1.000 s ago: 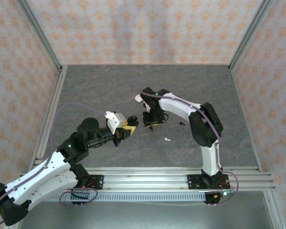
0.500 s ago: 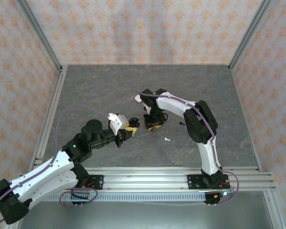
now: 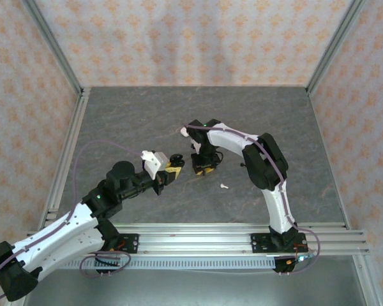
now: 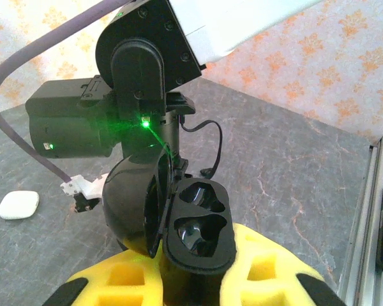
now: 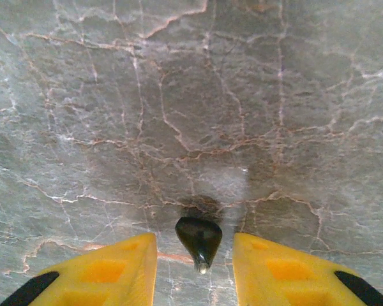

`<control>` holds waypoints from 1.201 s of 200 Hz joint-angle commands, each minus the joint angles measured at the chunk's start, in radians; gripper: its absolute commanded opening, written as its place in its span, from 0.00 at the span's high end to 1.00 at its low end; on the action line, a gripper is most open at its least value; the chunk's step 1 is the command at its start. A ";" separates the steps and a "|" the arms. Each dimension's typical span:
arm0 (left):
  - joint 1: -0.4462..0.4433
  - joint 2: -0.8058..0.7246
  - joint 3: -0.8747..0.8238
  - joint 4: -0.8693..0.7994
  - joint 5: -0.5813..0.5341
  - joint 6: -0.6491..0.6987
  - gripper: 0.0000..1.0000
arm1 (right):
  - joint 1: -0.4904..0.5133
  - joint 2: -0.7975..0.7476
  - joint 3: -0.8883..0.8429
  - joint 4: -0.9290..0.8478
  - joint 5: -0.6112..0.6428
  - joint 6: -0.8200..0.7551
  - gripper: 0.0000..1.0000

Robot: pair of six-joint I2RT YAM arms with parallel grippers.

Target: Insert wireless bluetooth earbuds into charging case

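The left claw (image 4: 191, 284) is closed on the base of a black charging case (image 4: 195, 223), pinching it from both sides and holding it up off the tabletop (image 5: 191, 95). The lid (image 4: 134, 210) is swung open to the left of that claw's fingers. Both hollows (image 4: 201, 194) inside are bare, so no earbud has gone in yet.

The right claw (image 5: 195, 241) points down at the tabletop with its jaws apart. A small dark earbud (image 5: 199, 241) sits directly between its fingers, blunt end away from the wrist and narrow tip toward it. A gap shows on each side of the bud, so it is straddled rather than gripped. With its shadow tight against it, it seems to rest on the stone surface. In the overhead view this claw is just beside the left one and the open case, a little to that claw's right.

A white pebble-shaped case (image 4: 18, 205) lies closed on the tabletop, beyond the left claw and off to its left. A tiny white bud (image 3: 223, 187) lies on the near side of the right claw, a little apart from it. Neither claw is touching them.

As I read it, the job is at an early stage. The case is opened and presented, which is the part done. What is left is closing on the dark earbud, carrying it the short way across to the left claw and seating it in a hollow. Then comes the second bud, which I cannot pick out with any confidence.
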 commanded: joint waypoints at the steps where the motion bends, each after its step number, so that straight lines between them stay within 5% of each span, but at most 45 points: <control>1: -0.005 -0.001 -0.011 0.056 -0.014 0.002 1.00 | -0.005 0.012 -0.010 0.001 0.014 0.027 0.64; 240: -0.006 -0.032 -0.025 0.017 -0.008 0.006 1.00 | 0.034 0.044 0.057 -0.023 0.081 0.108 0.78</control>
